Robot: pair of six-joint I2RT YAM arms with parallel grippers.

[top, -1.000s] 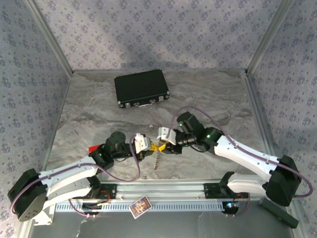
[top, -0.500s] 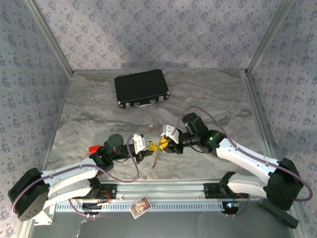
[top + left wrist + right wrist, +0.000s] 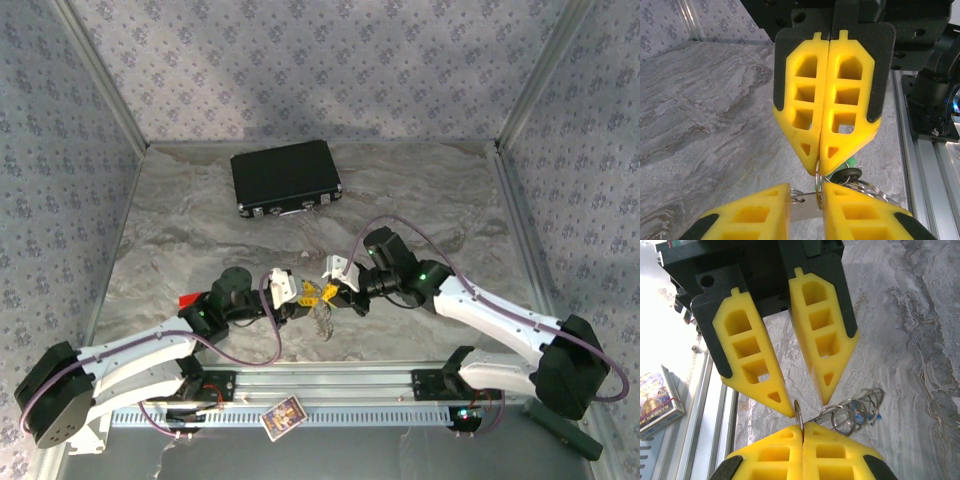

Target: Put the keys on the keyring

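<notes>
Where my two arms are bolted down, entry one: aluminium rail (image 3: 330,381) along the near edge, with a small printed box (image 3: 283,416) lying just in front of it.

Entry two: left gripper (image 3: 806,192), low over the middle of the table (image 3: 450,200), fingers (image 3: 760,212) spread a little. A flat silvery piece shows in the gap; I cannot tell whether they touch it.

Entry three: right gripper (image 3: 802,427), tip to tip with the left, yellow pads (image 3: 772,455) pressed together and pinching one thin wire loop of the keyring (image 3: 322,318).

Entry four: the keyring itself, a bunch of silvery loops trailing from that pinch, just below both grippers in the overhead view. It hangs clear of the marbled top.

Entry five: green key (image 3: 852,161), plastic head tucked among the loops behind my right fingers; blue key (image 3: 875,416), a sliver of blue at the bunch's far side. I cannot tell whether either is threaded on.

Entry six: red block (image 3: 187,299), beside my left forearm, well apart from the keyring.

Entry seven: black case (image 3: 286,178), shut, lying flat near the back wall.

Entry eight: patterned walls (image 3: 300,70) on three sides.
</notes>
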